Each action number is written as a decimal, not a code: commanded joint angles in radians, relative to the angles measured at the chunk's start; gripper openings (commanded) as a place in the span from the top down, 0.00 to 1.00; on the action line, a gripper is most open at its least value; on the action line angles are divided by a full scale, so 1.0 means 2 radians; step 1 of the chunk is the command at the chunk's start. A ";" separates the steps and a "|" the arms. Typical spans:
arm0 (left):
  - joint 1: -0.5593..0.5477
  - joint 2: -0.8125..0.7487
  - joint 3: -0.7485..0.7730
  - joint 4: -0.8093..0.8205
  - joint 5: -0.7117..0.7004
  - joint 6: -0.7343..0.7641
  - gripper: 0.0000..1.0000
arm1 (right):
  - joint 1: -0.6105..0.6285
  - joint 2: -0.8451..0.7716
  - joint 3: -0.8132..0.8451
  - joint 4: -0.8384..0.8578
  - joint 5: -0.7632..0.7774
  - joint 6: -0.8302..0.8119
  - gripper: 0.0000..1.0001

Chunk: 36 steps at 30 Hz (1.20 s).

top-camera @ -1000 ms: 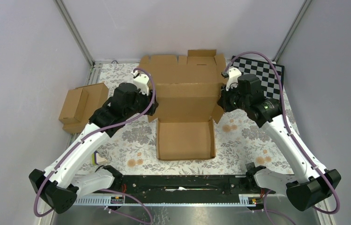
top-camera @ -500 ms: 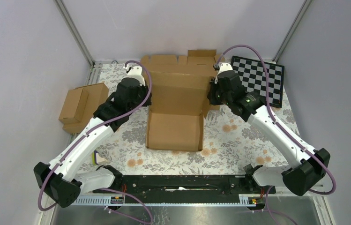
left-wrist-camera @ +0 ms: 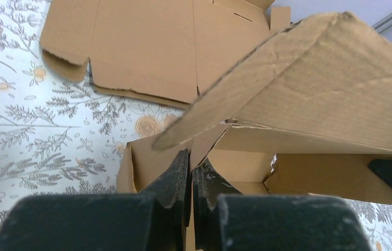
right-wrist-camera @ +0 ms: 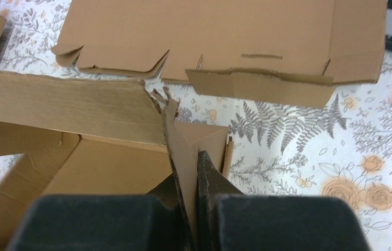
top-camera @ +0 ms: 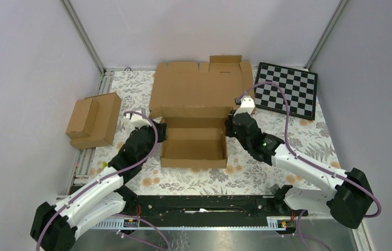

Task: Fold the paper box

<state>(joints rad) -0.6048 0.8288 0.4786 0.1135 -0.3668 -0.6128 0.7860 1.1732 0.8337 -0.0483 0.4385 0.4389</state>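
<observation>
The paper box point(top-camera: 193, 151) is a shallow brown tray in the middle of the table, and its hinged lid point(top-camera: 193, 97) is raised and leaning over it. At the tray's left wall my left gripper point(top-camera: 160, 137) is shut on the side flap, which shows as thin cardboard pinched between the black fingers point(left-wrist-camera: 175, 175). My right gripper point(top-camera: 228, 129) is shut on the right side flap point(right-wrist-camera: 186, 151). The lid point(left-wrist-camera: 329, 94) hangs above the tray floor point(left-wrist-camera: 246, 167) in the left wrist view. In the right wrist view its edge point(right-wrist-camera: 63, 104) crosses over the tray point(right-wrist-camera: 104, 167).
A wide flat cardboard blank point(top-camera: 225, 64) with notched edges lies behind the box, also seen in the wrist views point(left-wrist-camera: 141, 47) point(right-wrist-camera: 209, 31). Two joined small boxes point(top-camera: 91, 120) sit at the left edge. A checkerboard point(top-camera: 287, 89) lies at the back right.
Both arms moved down. The lid came lower. The left gripper went from open to shut on the side flap.
</observation>
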 commanded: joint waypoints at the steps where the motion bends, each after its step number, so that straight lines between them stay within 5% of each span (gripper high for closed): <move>1: -0.013 -0.046 -0.043 0.076 -0.008 -0.028 0.99 | 0.022 -0.035 -0.050 0.069 0.021 0.055 1.00; 5: -0.020 -0.069 -0.044 0.024 0.005 -0.008 0.93 | 0.033 -0.057 -0.076 0.060 0.018 0.054 1.00; 10: -0.022 -0.085 -0.023 -0.053 0.043 0.002 0.79 | 0.034 -0.083 -0.079 0.028 -0.001 0.031 0.83; 15: -0.024 -0.109 -0.026 -0.077 0.048 0.020 0.83 | 0.034 -0.111 -0.052 -0.028 -0.053 -0.011 0.32; 19: -0.026 -0.114 -0.033 -0.077 0.051 0.036 0.83 | 0.034 -0.130 -0.026 -0.074 -0.131 -0.053 0.03; 28: -0.033 -0.133 -0.049 -0.067 0.067 0.072 0.84 | 0.034 -0.193 0.011 -0.125 -0.234 -0.144 0.00; 36: -0.040 -0.129 -0.067 -0.035 0.099 0.079 0.84 | 0.034 -0.083 0.140 -0.174 -0.351 -0.217 0.00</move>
<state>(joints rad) -0.6769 0.5648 0.3599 -0.0250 -0.2237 -0.4747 0.8497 0.9043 1.0065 -0.3561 -0.1036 0.1123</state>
